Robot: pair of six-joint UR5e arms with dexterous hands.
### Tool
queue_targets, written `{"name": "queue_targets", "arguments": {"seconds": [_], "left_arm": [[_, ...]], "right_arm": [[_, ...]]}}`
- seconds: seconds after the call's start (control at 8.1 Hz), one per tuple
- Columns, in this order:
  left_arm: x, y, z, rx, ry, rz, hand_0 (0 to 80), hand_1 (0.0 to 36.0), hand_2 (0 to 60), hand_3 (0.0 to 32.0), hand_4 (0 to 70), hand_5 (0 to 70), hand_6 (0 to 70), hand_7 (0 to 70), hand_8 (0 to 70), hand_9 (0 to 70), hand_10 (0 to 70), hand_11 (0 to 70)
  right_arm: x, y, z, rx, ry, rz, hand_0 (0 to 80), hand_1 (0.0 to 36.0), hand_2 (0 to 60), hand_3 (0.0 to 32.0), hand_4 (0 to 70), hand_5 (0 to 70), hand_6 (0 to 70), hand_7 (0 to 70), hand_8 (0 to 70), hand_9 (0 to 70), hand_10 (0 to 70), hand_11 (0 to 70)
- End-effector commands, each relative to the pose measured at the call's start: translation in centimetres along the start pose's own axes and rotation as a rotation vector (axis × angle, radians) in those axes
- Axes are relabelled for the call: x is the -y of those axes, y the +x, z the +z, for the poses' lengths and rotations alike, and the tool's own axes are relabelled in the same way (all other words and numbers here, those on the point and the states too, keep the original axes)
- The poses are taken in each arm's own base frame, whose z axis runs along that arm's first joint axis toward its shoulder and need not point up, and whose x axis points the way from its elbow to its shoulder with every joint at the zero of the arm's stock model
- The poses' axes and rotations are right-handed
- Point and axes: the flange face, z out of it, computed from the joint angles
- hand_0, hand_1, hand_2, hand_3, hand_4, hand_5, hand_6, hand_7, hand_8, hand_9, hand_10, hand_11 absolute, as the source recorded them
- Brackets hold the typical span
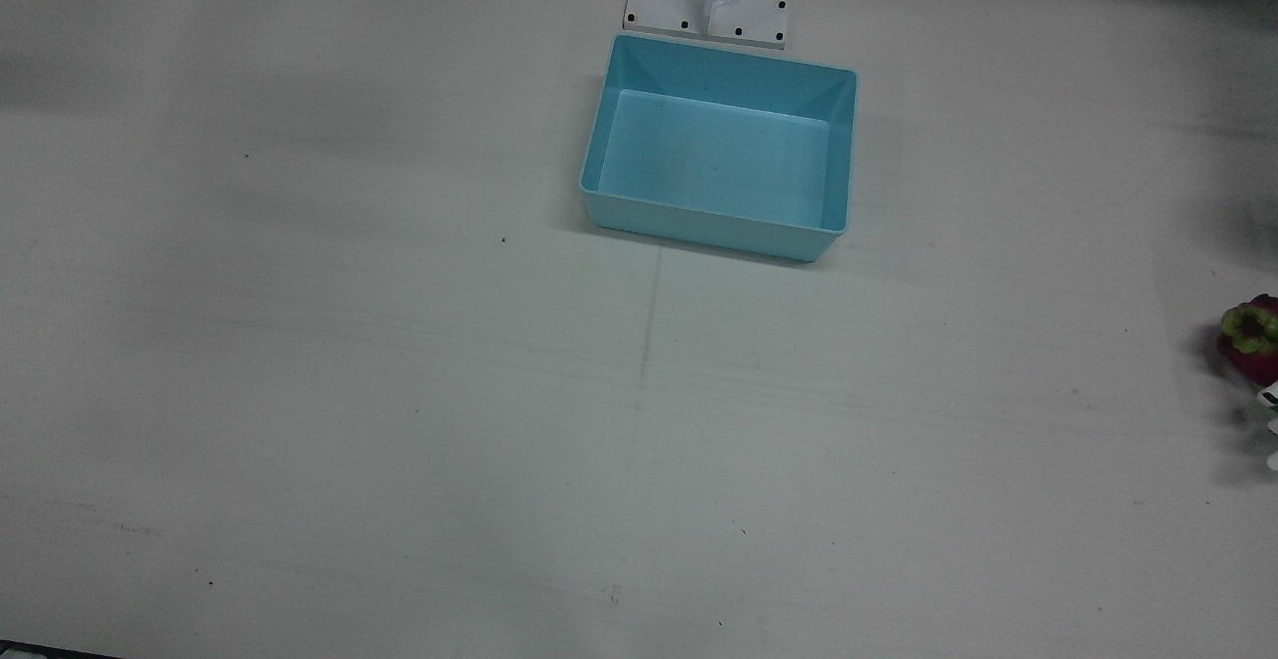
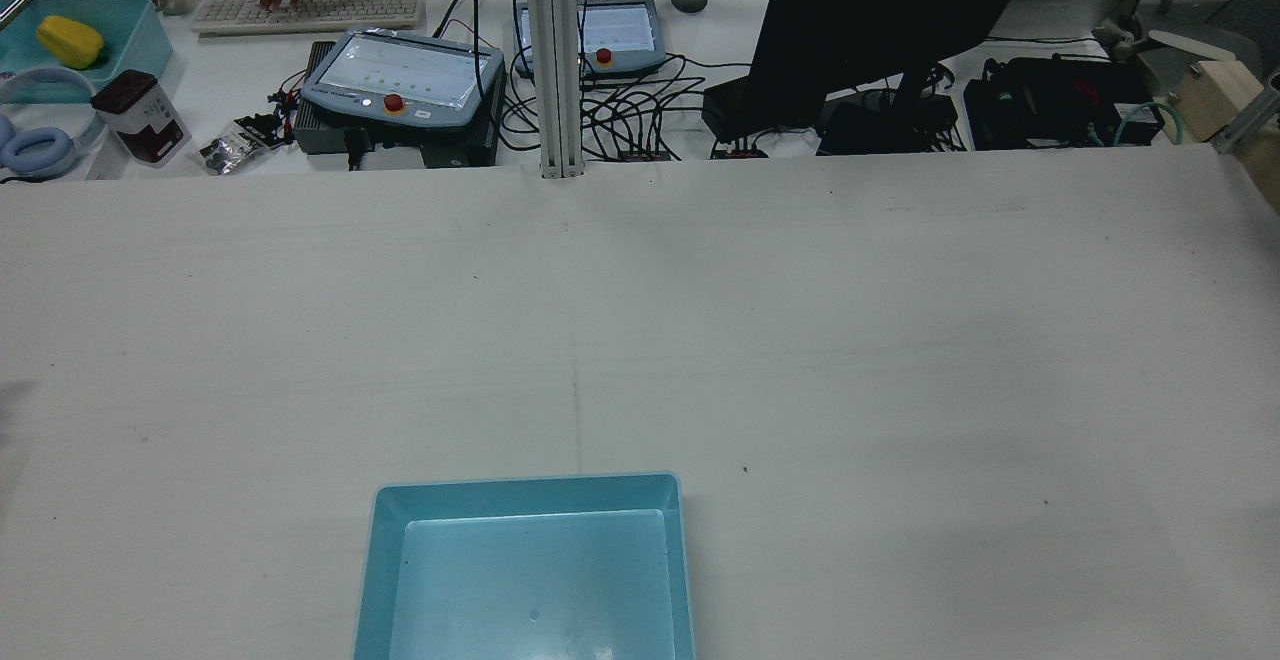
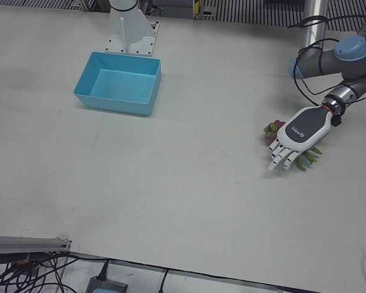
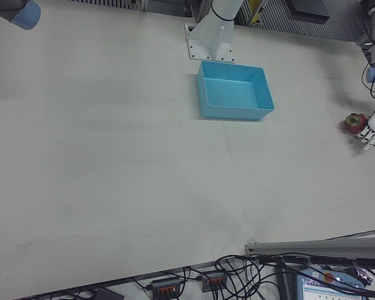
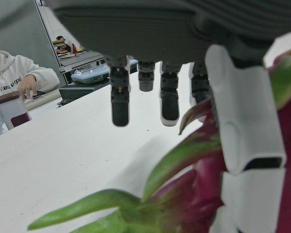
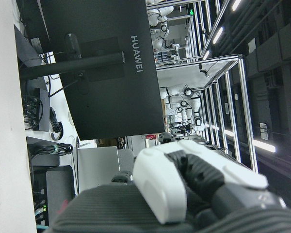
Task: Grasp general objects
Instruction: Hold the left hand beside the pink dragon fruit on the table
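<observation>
A dragon fruit [image 3: 271, 129], magenta with green leaf tips, lies on the white table far out on my left side, also seen at the edge of the front view as the fruit [image 1: 1252, 332]. My left hand [image 3: 299, 130] lies palm down right over it, fingers half bent, reaching down beside it. In the left hand view the fruit [image 5: 194, 194] fills the lower part beneath the palm, beside the thumb. Of my right hand [image 6: 184, 194] only the palm and one bent finger show, in its own view, with nothing seen in it.
A light blue bin [image 1: 719, 228] stands with nothing in it near the arms' pedestal [image 1: 709, 0]. Beyond the table's far edge are pendants, cables, a monitor [image 2: 880, 20] and a person typing at a keyboard [image 2: 310, 10].
</observation>
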Motion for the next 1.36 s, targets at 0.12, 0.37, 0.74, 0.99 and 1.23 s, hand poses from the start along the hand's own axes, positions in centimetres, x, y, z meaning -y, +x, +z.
{"name": "queue_targets", "arguments": {"seconds": [0.12, 0.37, 0.74, 0.99, 1.23], "left_arm": [[0.0, 0.0, -0.4, 0.002, 0.01, -0.016, 49.4, 18.5, 32.5, 0.0, 13.8, 70.0, 22.0, 66.8, 15.3, 30.6, 35.4, 51.4], [0.3, 0.1, -0.3, -0.02, 0.022, -0.051, 47.4, 15.8, 34.8, 0.0, 16.6, 70.0, 24.0, 66.6, 20.1, 36.6, 45.9, 65.6], [0.2, -0.1, -0.4, -0.02, 0.023, -0.051, 46.2, 15.1, 42.0, 0.0, 18.9, 70.0, 25.2, 69.6, 24.0, 42.0, 50.8, 70.0], [-1.0, 0.4, -2.4, -0.044, 0.018, -0.042, 39.9, 10.7, 51.6, 0.0, 28.2, 70.0, 39.4, 70.0, 42.2, 62.6, 61.8, 70.0], [-3.6, 0.9, -6.7, -0.092, 0.034, -0.031, 39.6, 7.3, 41.6, 0.0, 30.1, 70.0, 42.8, 70.0, 46.7, 67.0, 67.7, 70.0]], "right_arm": [[0.0, 0.0, 0.0, 0.0, 0.0, 0.0, 0.0, 0.0, 0.0, 0.0, 0.0, 0.0, 0.0, 0.0, 0.0, 0.0, 0.0, 0.0], [-0.1, 0.0, 0.0, 0.0, -0.002, 0.0, 0.0, 0.0, 0.0, 0.0, 0.0, 0.0, 0.0, 0.0, 0.0, 0.0, 0.0, 0.0], [-0.1, 0.0, 0.0, 0.0, -0.002, 0.0, 0.0, 0.0, 0.0, 0.0, 0.0, 0.0, 0.0, 0.0, 0.0, 0.0, 0.0, 0.0], [-0.1, 0.0, 0.0, 0.0, -0.002, 0.0, 0.0, 0.0, 0.0, 0.0, 0.0, 0.0, 0.0, 0.0, 0.0, 0.0, 0.0, 0.0], [-0.1, 0.0, 0.0, 0.0, -0.002, 0.0, 0.0, 0.0, 0.0, 0.0, 0.0, 0.0, 0.0, 0.0, 0.0, 0.0, 0.0, 0.0]]}}
